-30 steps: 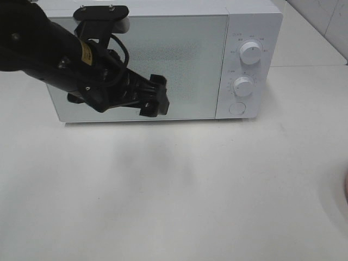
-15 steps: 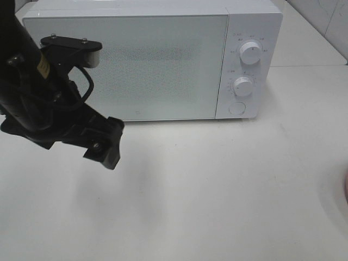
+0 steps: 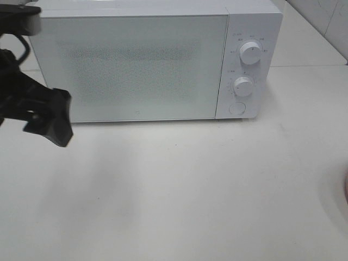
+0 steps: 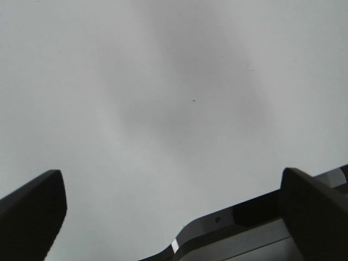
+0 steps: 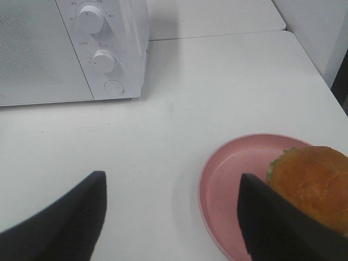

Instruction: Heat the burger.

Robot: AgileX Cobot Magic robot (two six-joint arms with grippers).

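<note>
The burger [image 5: 310,182], with its golden-brown bun and a fringe of green lettuce, sits on a round pink plate [image 5: 228,179] in the right wrist view. My right gripper [image 5: 171,176] hovers open above the table. Its one finger partly covers the burger, and nothing is held between the fingers. The white microwave [image 3: 163,60] stands at the back with its door shut. My left gripper [image 3: 51,119] hangs by the microwave's left front corner. In the left wrist view the left gripper [image 4: 171,173] is open over bare table.
The microwave's two knobs [image 3: 250,53] and round button [image 3: 237,108] are on its right panel. A sliver of the pink plate [image 3: 346,190] shows at the right edge of the exterior view. A tiled wall [image 3: 326,16] rises at the back right.
My left arm has swung from in front of the microwave door down and to the left, now near the view's left edge. The microwave door stays shut.
</note>
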